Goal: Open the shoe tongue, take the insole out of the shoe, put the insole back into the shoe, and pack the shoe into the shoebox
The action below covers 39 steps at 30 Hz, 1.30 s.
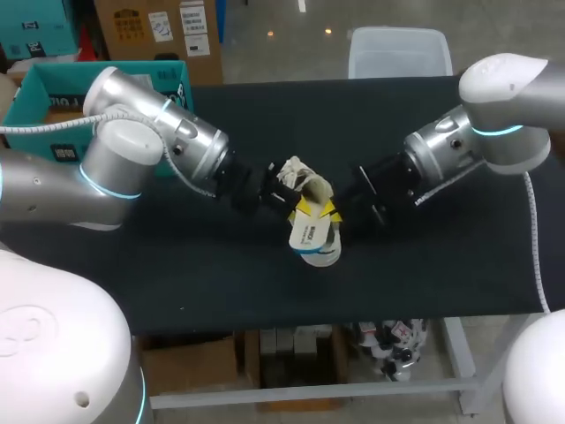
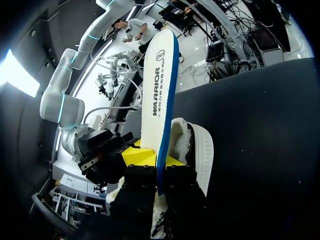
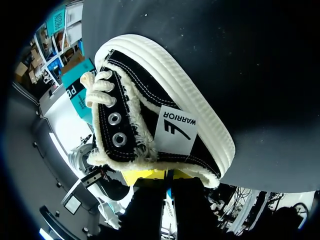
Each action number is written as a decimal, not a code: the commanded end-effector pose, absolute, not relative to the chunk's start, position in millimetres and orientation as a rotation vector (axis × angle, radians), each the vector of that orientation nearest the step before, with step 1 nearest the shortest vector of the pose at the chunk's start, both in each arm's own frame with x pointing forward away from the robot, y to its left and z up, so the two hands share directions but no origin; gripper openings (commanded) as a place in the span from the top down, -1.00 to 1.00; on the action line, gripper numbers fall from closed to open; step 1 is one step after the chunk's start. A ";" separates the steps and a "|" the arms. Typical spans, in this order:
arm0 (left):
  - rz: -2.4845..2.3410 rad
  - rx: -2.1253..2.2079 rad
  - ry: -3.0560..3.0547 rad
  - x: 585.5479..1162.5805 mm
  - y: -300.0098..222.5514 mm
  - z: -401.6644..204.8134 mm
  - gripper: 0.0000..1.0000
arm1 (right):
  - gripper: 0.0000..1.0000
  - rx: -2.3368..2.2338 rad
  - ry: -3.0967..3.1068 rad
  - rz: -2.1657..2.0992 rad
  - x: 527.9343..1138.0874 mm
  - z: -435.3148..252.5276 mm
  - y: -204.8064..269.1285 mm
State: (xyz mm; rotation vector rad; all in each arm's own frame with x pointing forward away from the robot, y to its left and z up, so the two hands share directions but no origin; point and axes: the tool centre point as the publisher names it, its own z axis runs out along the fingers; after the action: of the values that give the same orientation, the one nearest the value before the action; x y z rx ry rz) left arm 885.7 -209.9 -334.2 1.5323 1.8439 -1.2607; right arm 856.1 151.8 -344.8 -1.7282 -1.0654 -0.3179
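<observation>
While the shoe [image 3: 150, 120] is held above the table [image 1: 177, 274], my left gripper [image 2: 150, 159] clamps the insole [image 2: 156, 95] at its opening. My right gripper [image 3: 159, 176] is at its collar, but I cannot tell its grip.

Black shoe [image 3: 150, 117] with white sole and cream fleece lining; white insole [image 2: 156, 95] edged blue; black table [image 1: 441, 265].

Silver-white arms with cyan rings
Pale cables follow left arm [image 1: 132, 155] and right arm [image 1: 499, 97]; left pincer [image 2: 154, 159] and right pincer [image 3: 160, 176] are black, yellow-tipped.
</observation>
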 end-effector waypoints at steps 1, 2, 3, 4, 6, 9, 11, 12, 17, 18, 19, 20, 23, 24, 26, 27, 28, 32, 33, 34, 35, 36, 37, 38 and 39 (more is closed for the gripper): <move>-1.277 1.535 1.847 894.7 -219.7 -343.4 1.00 | 1.00 -1.713 -1.059 -0.296 862.3 -350.8 156.7; -1.277 1.537 1.851 895.0 -220.4 -344.9 1.00 | 1.00 -1.716 -1.056 -0.294 862.6 -351.5 156.8; -1.279 1.537 1.853 895.2 -220.8 -345.8 1.00 | 1.00 -1.716 -1.055 -0.293 862.7 -351.7 156.8; -1.280 1.538 1.855 895.3 -221.1 -346.6 1.00 | 1.00 -1.717 -1.054 -0.292 862.7 -351.8 156.8; -1.283 1.539 1.856 895.0 -221.3 -347.3 1.00 | 1.00 -1.718 -1.052 -0.293 862.3 -351.8 156.5; -1.286 1.538 1.856 893.7 -220.9 -347.8 1.00 | 1.00 -1.721 -1.037 -0.311 859.3 -349.5 154.4; -1.288 1.535 1.854 892.4 -220.0 -347.0 1.00 | 0.40 -1.721 -1.034 -0.323 855.9 -346.3 152.6; -1.287 1.535 1.852 891.7 -219.5 -346.5 1.00 | 0.17 -1.726 -1.031 -0.337 853.5 -344.1 151.6; -1.283 1.527 1.847 888.3 -216.3 -344.1 1.00 | -0.61 -1.737 -1.032 -0.385 840.6 -335.8 144.6; -1.284 1.524 1.846 887.8 -215.7 -343.9 1.00 | -0.56 -1.736 -1.029 -0.393 838.2 -335.0 142.9; -1.284 1.522 1.846 887.4 -215.3 -343.7 1.00 | -0.45 -1.732 -1.030 -0.398 836.8 -334.6 142.1; -1.283 1.519 1.846 886.8 -214.8 -343.6 1.00 | -0.18 -1.731 -1.028 -0.406 834.5 -334.2 140.5; -1.282 1.512 1.847 885.8 -214.0 -344.1 1.00 | 0.08 -1.719 -1.026 -0.418 832.3 -334.4 139.1; -1.283 1.511 1.847 885.4 -214.0 -344.3 1.00 | 0.16 -1.717 -1.028 -0.419 832.2 -334.9 139.2; -1.284 1.508 1.848 884.4 -214.5 -344.8 1.00 | 0.43 -1.706 -1.031 -0.418 833.0 -337.0 141.2; -1.286 1.506 1.848 883.8 -214.9 -345.0 1.00 | 0.69 -1.704 -1.033 -0.415 833.8 -338.1 142.4; -1.287 1.504 1.847 883.2 -215.3 -345.0 1.00 | 0.87 -1.698 -1.036 -0.412 834.6 -339.1 143.3; -1.297 1.490 1.836 880.8 -215.7 -343.4 1.00 | 0.04 -1.684 -1.033 -0.408 836.8 -341.7 145.6; -1.298 1.490 1.834 880.3 -215.8 -342.8 1.00 | -0.19 -1.680 -1.032 -0.407 837.0 -342.1 145.8; -1.300 1.489 1.830 879.9 -215.9 -342.4 1.00 | -0.29 -1.677 -1.031 -0.407 837.1 -342.9 146.1; -1.302 1.489 1.828 879.8 -215.9 -342.3 1.00 | -0.31 -1.674 -1.028 -0.409 837.3 -343.7 146.1; -1.303 1.488 1.827 879.7 -215.9 -342.3 1.00 | -0.29 -1.664 -1.027 -0.412 837.3 -344.4 146.3; -1.304 1.488 1.826 879.6 -216.0 -342.5 1.00 | -0.27 -1.662 -1.027 -0.412 837.3 -344.9 146.4; -1.305 1.487 1.826 879.4 -216.2 -343.2 1.00 | -0.20 -1.658 -1.025 -0.416 837.5 -345.8 146.6; -1.306 1.486 1.828 879.5 -216.5 -343.9 1.00 | 0.02 -1.651 -1.025 -0.417 837.8 -346.2 146.7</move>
State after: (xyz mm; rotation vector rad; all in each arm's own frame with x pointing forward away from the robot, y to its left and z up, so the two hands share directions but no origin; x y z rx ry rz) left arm 880.9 -215.3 -340.4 1.4949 1.8307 -1.3061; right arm 833.4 147.8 -340.6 -1.6809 -1.0265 -0.4271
